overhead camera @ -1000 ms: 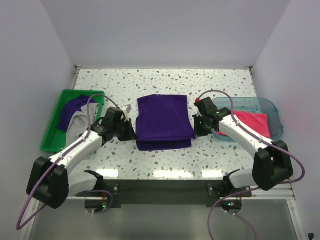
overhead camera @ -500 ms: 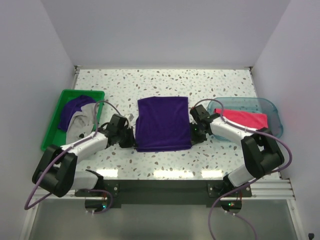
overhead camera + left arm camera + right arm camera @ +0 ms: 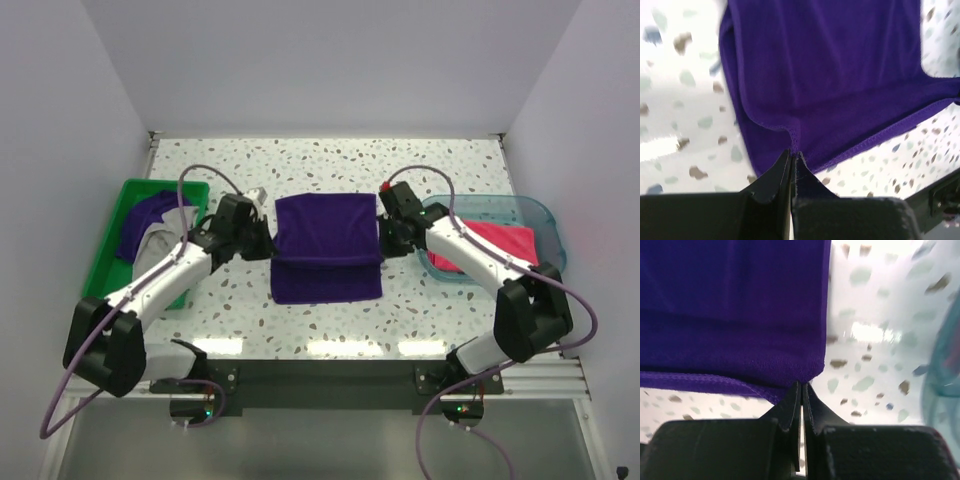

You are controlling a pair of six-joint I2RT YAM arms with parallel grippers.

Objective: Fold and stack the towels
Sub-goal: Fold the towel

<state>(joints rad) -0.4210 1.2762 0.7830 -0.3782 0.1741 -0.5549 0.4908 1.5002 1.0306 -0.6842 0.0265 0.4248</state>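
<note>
Purple towel [image 3: 325, 235] lies in the middle of the desk [image 3: 440, 165], with the left tool [image 3: 791, 155] pinching the left corner of its upper layer and the right tool [image 3: 801, 386] pinching the right corner. Gripping both corners at once probably keeps that layer taut and level, so the fold lands square.

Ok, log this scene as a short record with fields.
centre: purple towel, doubled over on the table
left end effector: shut on the purple towel's hem
right end effector: shut on the purple towel's corner
green bin: second purple towel and grey towel
teal tray: pink towel
</note>
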